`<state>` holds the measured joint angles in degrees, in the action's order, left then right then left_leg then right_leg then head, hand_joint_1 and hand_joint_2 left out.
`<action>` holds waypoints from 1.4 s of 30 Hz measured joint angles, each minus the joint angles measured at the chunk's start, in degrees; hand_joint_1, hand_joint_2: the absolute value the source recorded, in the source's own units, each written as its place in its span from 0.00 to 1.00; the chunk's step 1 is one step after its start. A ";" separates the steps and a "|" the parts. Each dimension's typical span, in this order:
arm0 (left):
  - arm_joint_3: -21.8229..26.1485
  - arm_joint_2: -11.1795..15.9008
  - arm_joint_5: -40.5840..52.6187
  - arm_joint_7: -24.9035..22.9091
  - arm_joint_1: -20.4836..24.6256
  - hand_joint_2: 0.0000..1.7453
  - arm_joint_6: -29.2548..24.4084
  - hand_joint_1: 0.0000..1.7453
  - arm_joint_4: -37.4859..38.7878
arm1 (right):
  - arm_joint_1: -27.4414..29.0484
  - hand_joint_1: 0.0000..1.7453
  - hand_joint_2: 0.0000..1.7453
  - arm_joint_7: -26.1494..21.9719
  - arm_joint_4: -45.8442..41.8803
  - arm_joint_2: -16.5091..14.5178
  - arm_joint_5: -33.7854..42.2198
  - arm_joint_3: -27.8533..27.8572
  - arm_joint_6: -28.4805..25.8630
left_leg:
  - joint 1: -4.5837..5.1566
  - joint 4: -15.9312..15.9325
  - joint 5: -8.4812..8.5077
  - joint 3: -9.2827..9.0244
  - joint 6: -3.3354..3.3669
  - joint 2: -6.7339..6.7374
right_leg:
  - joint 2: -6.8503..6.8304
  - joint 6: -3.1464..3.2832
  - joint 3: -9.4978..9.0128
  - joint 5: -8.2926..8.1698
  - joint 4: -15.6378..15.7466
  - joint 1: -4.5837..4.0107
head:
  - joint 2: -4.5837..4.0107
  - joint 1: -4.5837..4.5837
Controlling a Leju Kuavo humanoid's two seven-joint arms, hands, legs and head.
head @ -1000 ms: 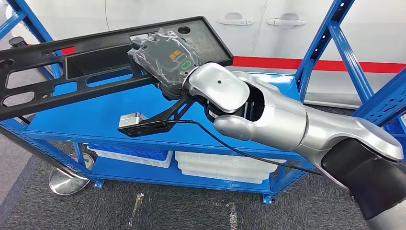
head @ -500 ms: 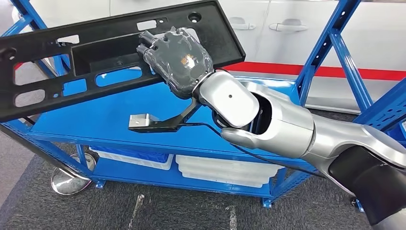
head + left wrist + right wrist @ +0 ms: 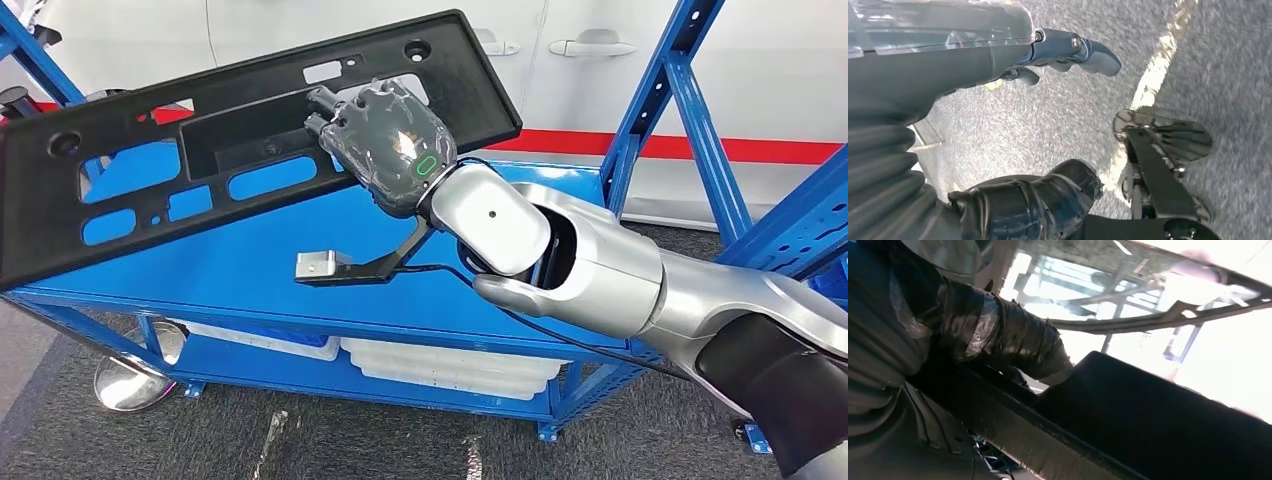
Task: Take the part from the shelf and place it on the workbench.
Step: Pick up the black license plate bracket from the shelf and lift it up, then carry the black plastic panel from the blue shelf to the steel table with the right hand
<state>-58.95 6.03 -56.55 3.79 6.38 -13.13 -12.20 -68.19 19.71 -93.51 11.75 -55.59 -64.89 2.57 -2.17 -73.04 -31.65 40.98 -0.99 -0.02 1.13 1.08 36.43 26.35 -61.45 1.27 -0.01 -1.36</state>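
The part (image 3: 200,150) is a long black plastic panel with several cut-outs. It hangs tilted in the air above the blue shelf (image 3: 240,270), its left end lower. My right hand (image 3: 390,140) grips it near its right end, fingers wrapped over its upper face. In the right wrist view the taped thumb (image 3: 1013,340) presses on the part's dark edge (image 3: 1158,425). My left hand (image 3: 948,65) hangs over grey floor with its fingers (image 3: 1073,47) apart from the thumb (image 3: 1048,195), holding nothing.
White trays (image 3: 450,365) lie on the shelf's lower level. Blue uprights (image 3: 660,110) stand at the shelf's right side, and a white car (image 3: 560,40) is behind. A round metal base (image 3: 125,380) sits on the floor at the lower left.
My right hand has moved the already raised part a little to the right and turned its face. The whole view has also shifted slightly.
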 joint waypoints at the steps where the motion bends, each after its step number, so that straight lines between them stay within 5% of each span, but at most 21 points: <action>1: 0.00 0.01 0.08 -0.01 0.02 1.00 -0.10 0.00 0.00 | 0.07 1.00 1.00 -0.32 -0.10 0.02 -0.36 0.00 0.13 | 0.61 3.26 2.58 -0.98 1.02 -0.05 | 0.03 0.15 -0.46 0.26 0.04 -0.36 | 0.01 0.00; 3: -0.04 0.22 0.12 0.00 0.08 1.00 -0.36 0.00 0.05 | 0.04 1.00 1.00 -0.09 -0.33 0.12 -0.12 0.00 1.00 | 1.61 9.47 6.09 -3.48 2.91 -0.09 | 0.04 0.18 -1.22 0.63 0.36 -0.78 | 0.01 -0.19; 5: -0.10 0.40 0.05 0.08 0.22 1.00 -0.52 0.00 0.11 | 0.15 1.00 1.00 0.62 -0.47 0.25 1.97 0.00 2.38 | 2.21 12.11 6.65 -4.80 3.73 -0.10 | -0.04 -0.19 -1.52 0.56 0.95 -0.72 | 0.01 -0.29; 9: -0.15 0.36 -0.28 0.26 0.52 1.00 -0.50 0.00 0.12 | 0.29 1.00 1.00 1.34 -0.73 0.42 5.50 0.00 4.05 | 1.83 15.96 7.08 -6.66 3.46 0.13 | -0.42 -1.37 -0.94 1.24 0.44 -0.82 | 0.00 -0.32; 13: -0.15 0.33 -0.32 0.32 0.46 1.00 -0.34 0.00 0.13 | 0.07 1.00 1.00 1.34 -1.01 0.61 7.32 -0.01 4.86 | 1.65 16.77 7.14 -7.36 3.43 0.22 | -0.63 -2.06 5.44 5.80 -11.37 -0.57 | 0.00 -0.33; 15: -0.16 0.33 -0.32 0.33 0.54 1.00 -0.30 0.00 0.13 | 0.21 1.00 1.00 1.32 -1.10 0.75 7.99 -0.02 5.08 | 1.63 16.31 6.91 -7.35 3.30 0.11 | -0.68 -2.25 6.32 4.11 -11.55 -0.37 | 0.00 -0.34; 18: -0.17 0.30 -0.30 0.34 0.56 1.00 -0.30 0.00 0.13 | -0.10 1.00 1.00 1.39 -1.56 0.88 8.76 -0.02 4.98 | 1.72 14.79 6.09 -7.02 2.67 -0.16 | -0.81 -1.86 1.85 -1.07 -1.61 -0.32 | 0.00 -0.34; 23: -0.20 0.28 -0.25 0.32 0.59 1.00 -0.31 0.00 0.13 | -0.42 1.00 1.00 1.65 -1.96 1.02 9.40 -0.02 4.85 | 1.70 13.87 5.68 -6.02 1.21 -0.23 | -0.77 -0.38 0.76 -2.41 1.62 -0.53 | 0.01 -0.21; 26: -0.23 0.24 -0.14 0.20 0.65 1.00 -0.30 0.00 0.13 | -0.41 1.00 1.00 1.73 -1.96 1.03 9.67 -0.02 4.77 | 1.41 8.00 0.75 -3.95 0.22 -0.16 | -1.11 0.50 1.04 -3.34 2.30 -0.11 | 0.01 0.05; 29: -0.24 0.27 0.07 0.04 0.66 1.00 -0.28 0.00 0.13 | -0.13 1.00 1.00 1.73 -1.96 1.03 9.91 -0.02 4.73 | 1.08 -0.43 -3.65 -1.73 -0.49 -0.15 | -1.22 0.49 2.06 -4.20 2.31 -0.03 | 0.00 0.11; 31: -0.24 0.30 0.13 -0.12 0.64 1.00 -0.23 0.00 0.13 | 0.04 1.00 1.00 1.75 -1.96 1.03 10.09 -0.02 4.73 | 0.93 2.71 -2.05 -4.41 -0.68 -0.14 | -1.17 0.12 2.93 -4.95 2.30 0.18 | 0.01 0.12; 34: -0.25 0.32 0.17 -0.37 0.92 1.00 -0.15 0.00 0.13 | 0.03 1.00 1.00 1.83 -1.97 1.05 10.33 -0.02 4.73 | 1.04 13.59 1.24 -10.87 -0.52 -0.37 | -1.13 -0.98 3.86 -6.17 2.29 0.35 | 0.00 0.04; 38: -0.27 0.31 0.17 -0.58 0.95 1.00 -0.07 0.00 0.13 | 0.08 1.00 1.00 1.93 -1.97 1.09 11.77 -0.02 4.56 | 1.47 15.13 2.82 -10.56 1.11 -0.59 | -1.13 -2.58 4.18 -7.67 3.11 0.36 | 0.00 -0.22; 40: -0.28 0.31 0.16 -0.68 0.92 1.00 -0.05 0.00 0.13 | 0.43 1.00 1.00 2.42 -1.95 1.16 14.61 0.00 3.88 | 1.34 15.37 4.27 -9.62 2.18 -0.25 | -1.10 -2.91 5.47 -4.73 0.85 0.41 | 0.00 -0.36; 42: -0.28 0.31 0.15 -0.74 0.94 1.00 -0.07 0.00 0.13 | 1.26 1.00 1.00 3.10 -1.89 1.19 17.97 0.07 2.76 | 1.41 15.40 5.56 -8.23 2.97 -0.03 | -1.12 -2.93 7.68 1.44 -6.21 0.32 | 0.00 -0.64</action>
<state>-59.23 6.34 -56.41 3.04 7.32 -13.19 -12.07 -66.93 22.81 -95.40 12.94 -37.62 -64.82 5.33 -0.76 -57.64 -26.09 32.75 1.99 -0.05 0.01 -1.85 44.11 27.79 -67.65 1.59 -0.01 -2.00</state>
